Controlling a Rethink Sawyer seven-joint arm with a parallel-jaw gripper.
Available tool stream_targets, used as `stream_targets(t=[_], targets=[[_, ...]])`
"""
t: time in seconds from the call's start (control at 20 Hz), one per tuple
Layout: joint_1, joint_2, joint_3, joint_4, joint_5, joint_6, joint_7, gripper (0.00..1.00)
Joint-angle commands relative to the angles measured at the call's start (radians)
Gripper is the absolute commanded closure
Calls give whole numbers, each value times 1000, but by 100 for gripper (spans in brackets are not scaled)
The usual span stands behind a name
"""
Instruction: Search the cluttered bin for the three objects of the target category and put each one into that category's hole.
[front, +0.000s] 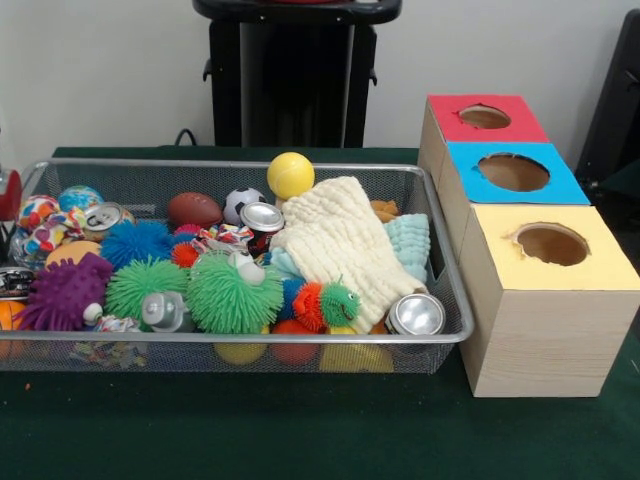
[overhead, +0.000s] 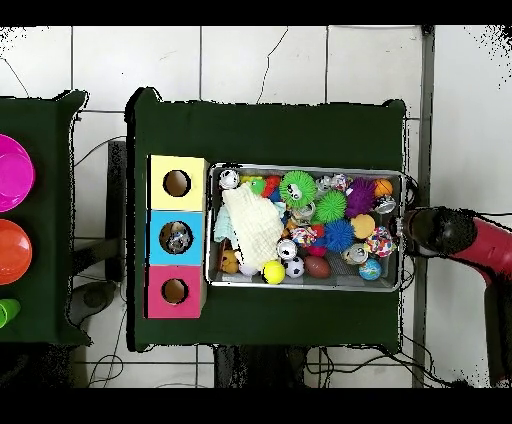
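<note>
A wire mesh bin (front: 250, 163) holds a heap of toys. On the heap lie a yellow ball (front: 290, 175), a brown football (front: 194, 209), a small soccer ball (front: 240, 203), green, blue and purple spiky balls, and several drink cans such as one (front: 262, 217) in the middle and one (front: 416, 315) at the front corner. A cream knitted cloth (front: 340, 245) covers part of the heap. In the overhead view the gripper (overhead: 432, 230) hangs just outside the bin's (overhead: 305, 288) right end, seen only from above. It holds nothing that I can see.
Beside the bin stand three boxes in a row, each with a round hole: red (front: 485, 117), blue (front: 513, 172) and yellow (front: 551, 244). Something lies inside the blue box's hole (overhead: 176, 237). Pink and orange discs (overhead: 12, 210) rest on a second table.
</note>
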Motion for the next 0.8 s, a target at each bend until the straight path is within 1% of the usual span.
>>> stream_targets(t=[0.05, 0.3, 0.8], targets=[[13, 27, 184, 148, 39, -31, -185, 100], [1, 20, 209, 172, 42, -37, -171, 100], [12, 8, 215, 194, 49, -36, -124, 100]])
